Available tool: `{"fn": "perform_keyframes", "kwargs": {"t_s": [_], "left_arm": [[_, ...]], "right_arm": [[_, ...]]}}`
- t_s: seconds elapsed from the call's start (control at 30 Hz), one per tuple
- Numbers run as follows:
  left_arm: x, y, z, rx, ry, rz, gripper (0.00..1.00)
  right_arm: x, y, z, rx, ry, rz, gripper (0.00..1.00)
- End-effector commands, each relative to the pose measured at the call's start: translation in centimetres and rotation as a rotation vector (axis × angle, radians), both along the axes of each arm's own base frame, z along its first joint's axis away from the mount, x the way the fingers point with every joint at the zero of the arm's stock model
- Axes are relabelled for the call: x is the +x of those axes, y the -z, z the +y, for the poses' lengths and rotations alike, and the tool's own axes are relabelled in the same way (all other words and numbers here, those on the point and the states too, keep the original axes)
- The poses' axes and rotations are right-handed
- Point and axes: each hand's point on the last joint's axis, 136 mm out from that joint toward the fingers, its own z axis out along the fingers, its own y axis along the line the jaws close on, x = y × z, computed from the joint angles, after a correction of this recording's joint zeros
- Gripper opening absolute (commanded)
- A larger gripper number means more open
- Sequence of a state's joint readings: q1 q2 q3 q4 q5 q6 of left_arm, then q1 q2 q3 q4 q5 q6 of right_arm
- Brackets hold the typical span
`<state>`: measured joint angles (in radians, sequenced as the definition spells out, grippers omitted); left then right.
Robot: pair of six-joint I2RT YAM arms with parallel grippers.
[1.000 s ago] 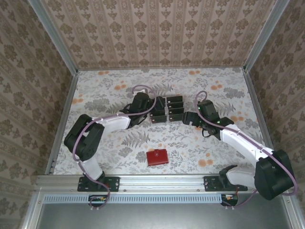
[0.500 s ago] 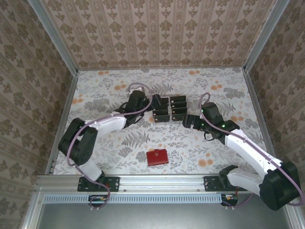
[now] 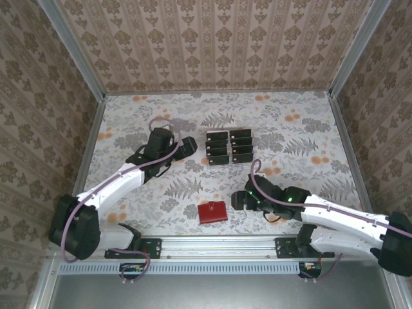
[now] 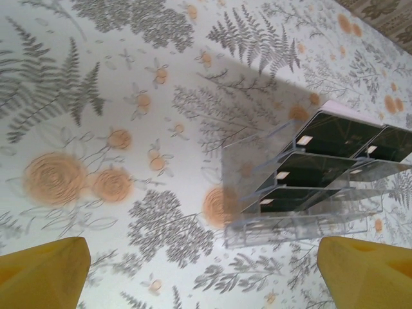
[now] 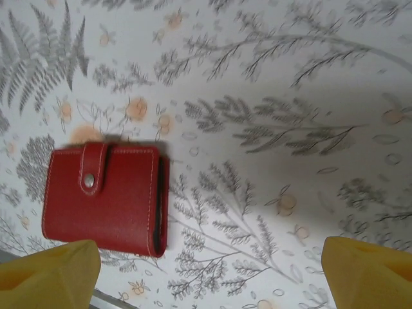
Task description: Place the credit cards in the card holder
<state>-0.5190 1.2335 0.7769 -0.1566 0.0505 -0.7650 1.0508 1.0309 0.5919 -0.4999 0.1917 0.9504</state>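
Note:
Several black credit cards (image 3: pixel 228 147) stand in a clear tiered rack (image 3: pixel 219 161) at mid-table. The left wrist view has these credit cards (image 4: pixel 322 168) up to the right. My left gripper (image 3: pixel 188 145) is open a short way left of the rack, with nothing between its yellow fingertips (image 4: pixel 45 273). The card holder (image 3: pixel 212 212), a red wallet, lies closed near the front edge. Its snap tab is fastened on the card holder (image 5: pixel 106 199) in the right wrist view. My right gripper (image 3: pixel 237 199) is open just right of it, and nothing sits between its fingertips (image 5: pixel 367 270).
The clear rack (image 4: pixel 283 225) stands on the floral tablecloth. A metal rail (image 3: pixel 212 243) runs along the near edge, close in front of the wallet. Wallpapered walls and metal posts close off the back and both sides.
My left gripper has pulled away from the rack to the left. My right arm has swung back from beside the rack to the near edge, ending beside the wallet.

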Motion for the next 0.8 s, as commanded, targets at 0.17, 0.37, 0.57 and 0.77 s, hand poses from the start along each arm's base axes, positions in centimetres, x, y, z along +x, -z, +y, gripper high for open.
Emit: {"fn": "perform_keyframes", "kwargs": {"t_s": [0.17,0.37,0.57,0.77], "left_arm": [[-2.6,1.9,1.8,0.0,0.004,0.072,1.0],[-3.2,1.4,3.2,0.017,-0.044,0.055,1.0],[-4.3,1.5,4.9,0.041,-0.083,0.06,1.0],[-4.3,1.5,6.4,0.047,-0.115,0.06,1.0]], "right_arm": [[-1.3,0.8,3.3,-0.213,-0.111,-0.06,0.92],[-2.1,2.1,5.4,-0.389,-0.292,-0.071,0.95],[-3.1,3.1,7.7,-0.439,-0.431,-0.083,0.97],[-2.8,4.3,8.6,-0.492,-0.458,-0.087,0.98]]}}
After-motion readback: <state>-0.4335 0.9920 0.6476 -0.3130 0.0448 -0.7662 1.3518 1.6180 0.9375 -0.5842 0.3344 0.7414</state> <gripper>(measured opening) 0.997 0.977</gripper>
